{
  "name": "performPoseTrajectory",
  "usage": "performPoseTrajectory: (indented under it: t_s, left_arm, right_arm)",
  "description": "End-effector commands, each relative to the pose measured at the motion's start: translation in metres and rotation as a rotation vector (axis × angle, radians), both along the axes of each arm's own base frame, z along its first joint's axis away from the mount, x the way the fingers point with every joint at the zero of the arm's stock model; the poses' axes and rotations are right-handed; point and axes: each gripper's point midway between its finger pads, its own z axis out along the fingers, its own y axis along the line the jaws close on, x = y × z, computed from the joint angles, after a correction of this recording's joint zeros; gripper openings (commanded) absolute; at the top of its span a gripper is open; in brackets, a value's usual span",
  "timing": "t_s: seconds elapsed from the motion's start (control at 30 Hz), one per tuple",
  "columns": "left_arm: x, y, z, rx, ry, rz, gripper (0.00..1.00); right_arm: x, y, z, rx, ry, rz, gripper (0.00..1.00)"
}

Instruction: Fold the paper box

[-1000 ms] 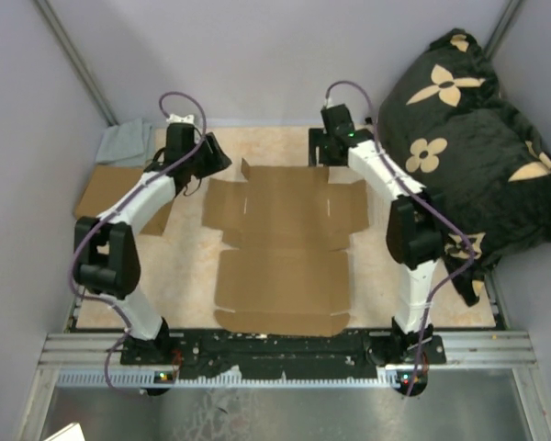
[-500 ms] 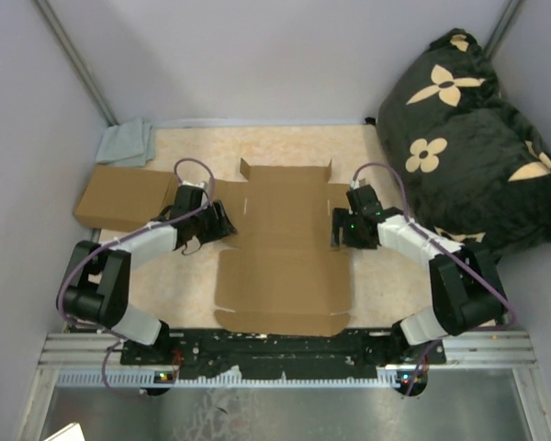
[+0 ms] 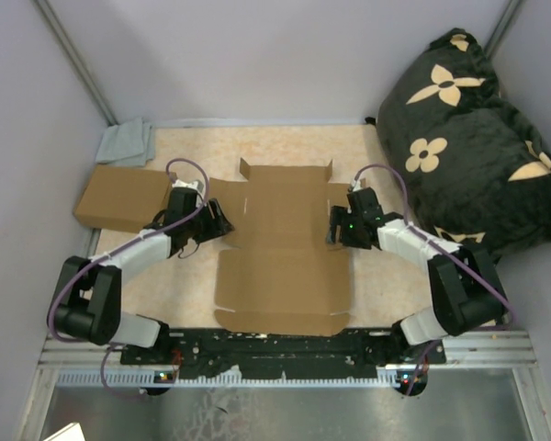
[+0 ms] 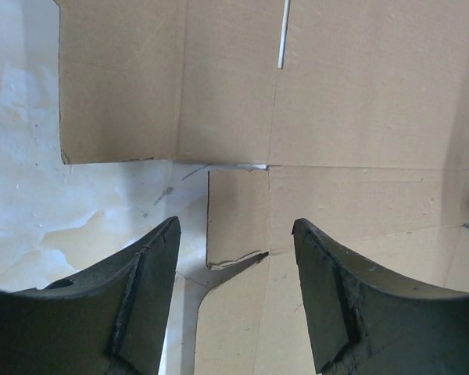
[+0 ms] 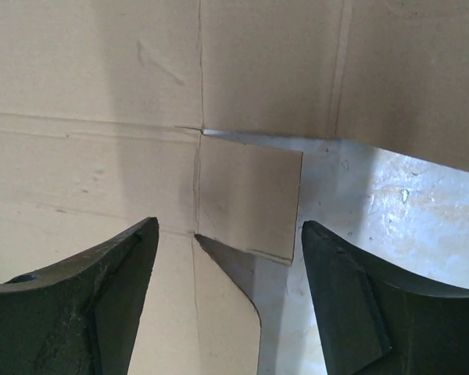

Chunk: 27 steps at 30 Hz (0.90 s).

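The paper box (image 3: 285, 266) lies as a flat brown cardboard sheet in the middle of the table. My left gripper (image 3: 222, 220) sits low at its left edge, and my right gripper (image 3: 334, 227) at its right edge. In the left wrist view the left gripper (image 4: 236, 226) is open, straddling a small tab (image 4: 236, 211) at a notch in the sheet (image 4: 359, 94). In the right wrist view the right gripper (image 5: 229, 226) is open around the matching tab (image 5: 248, 195) of the sheet (image 5: 86, 78). Neither gripper holds anything.
A ready-made shallow cardboard box (image 3: 119, 197) lies at the left, close behind my left arm. A grey cloth (image 3: 124, 142) sits in the back left corner. A large black flowered cushion (image 3: 468, 138) fills the right side. Grey walls enclose the table.
Both arms have swung down from the sheet's far corners to its side notches, level with the table. In the last half second they barely shifted.
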Motion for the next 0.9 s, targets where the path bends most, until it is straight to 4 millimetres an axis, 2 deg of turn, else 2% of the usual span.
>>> performPoseTrajectory:
  t_s: [0.0,0.17,0.43,0.87]
  left_arm:
    - [0.006,0.0,0.002,0.011,-0.014,0.003,0.67]
    - [0.008,0.002,0.002,0.026,-0.008,0.01,0.67]
    - [0.01,0.0,0.003,0.016,-0.009,0.011,0.67]
    - [0.018,-0.003,-0.006,0.028,0.025,-0.008,0.68]
  right_arm:
    - [0.027,0.009,0.012,0.018,-0.066,-0.017,0.74]
    - [0.032,0.01,0.015,0.015,-0.08,-0.009,0.67]
    - [0.033,0.007,0.039,0.017,-0.143,-0.011,0.4]
    - [0.033,0.008,0.038,0.012,-0.135,0.008,0.35]
